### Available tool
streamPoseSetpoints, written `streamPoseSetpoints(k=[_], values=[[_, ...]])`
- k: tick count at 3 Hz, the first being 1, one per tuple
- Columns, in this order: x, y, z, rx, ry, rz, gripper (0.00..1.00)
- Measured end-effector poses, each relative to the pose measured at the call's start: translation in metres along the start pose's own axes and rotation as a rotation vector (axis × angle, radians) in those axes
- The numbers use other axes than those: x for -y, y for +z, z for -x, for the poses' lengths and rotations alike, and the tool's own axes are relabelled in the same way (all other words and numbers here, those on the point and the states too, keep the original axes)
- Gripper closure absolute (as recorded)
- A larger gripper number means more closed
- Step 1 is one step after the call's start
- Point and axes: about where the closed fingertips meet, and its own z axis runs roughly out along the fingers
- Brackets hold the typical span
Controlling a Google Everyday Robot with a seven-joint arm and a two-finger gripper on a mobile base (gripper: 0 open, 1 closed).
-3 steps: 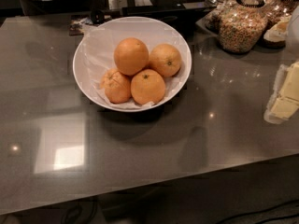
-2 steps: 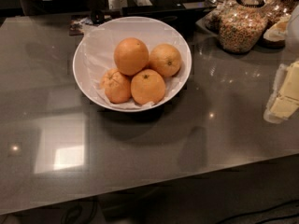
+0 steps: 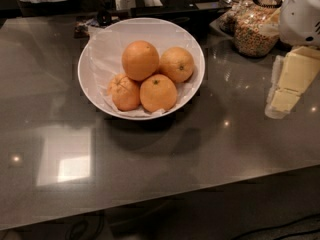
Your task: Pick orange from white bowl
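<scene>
Here's the tool [image 3: 284, 91], cream-coloured, hanging at the far right edge of the view over the dark counter [image 3: 150, 159], well outside the white bowl [image 3: 107, 49]. Whether it's open or closed, I cannot tell from this angle, but no orange is in it: all four fruits sit in the bowl.

And there's the target. The orange [image 3: 140, 60], biggest and roundest of the lot, rides on top of the pile toward the back-left of the bowl, resting on its paper lining. It's touching the stem-dotted orange [image 3: 176, 64] beside it, the second dotted orange [image 3: 158, 93] in front, and the creased orange [image 3: 123, 91] at front-left.

So the geometry is the story: the orange lies well apart from the tool, off toward the left of the view and a little farther back, with the bowl's near rim and the stem-dotted orange sitting between them. It's a sphere, so there's no long axis to line up on. By my read, the tool has to travel across, clear the rim, and come down from above, since the target stands highest and is exposed on top. A jar of cereal [image 3: 252, 31] stands behind the tool, out of that line
</scene>
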Motion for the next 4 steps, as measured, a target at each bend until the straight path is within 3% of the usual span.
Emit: streamPoseSetpoints(k=[1,3,4], values=[[0.003,0.003,0.012,0.013,-0.007,-0.007,0.0],[0.013,0.013,0.1,-0.026,-0.175,-0.008,0.0],[0.016,0.011,0.107,-0.011,-0.181,-0.029,0.0]])
